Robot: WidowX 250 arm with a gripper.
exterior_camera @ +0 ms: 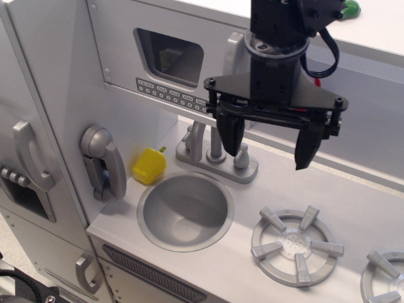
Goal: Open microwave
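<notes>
- Microwave (165,60): upper compartment of the toy kitchen, above the sink; door appears shut, dark window at left, button row beneath
- Microwave handle (233,53): vertical, grey, at the door's right edge, largely hidden behind the arm
- Pincer (270,145): fingers spread wide, nothing held; it hangs in front of and below the handle, above the faucet (216,151)
- Risk: the fingers sit lower than the handle, so a straight push inward would likely meet the faucet or the button row (170,93) instead
- Risk: closing on the handle's edge only could let it slip off when pulling
- Risk: the door's swing may be blocked by the arm itself
- Count: one sink bowl (185,210), one yellow pepper (149,166), one wall phone (103,162), two burners in view (297,245), one cut off at the frame edge
- Count: two door handles at left; desk not applicable
</notes>
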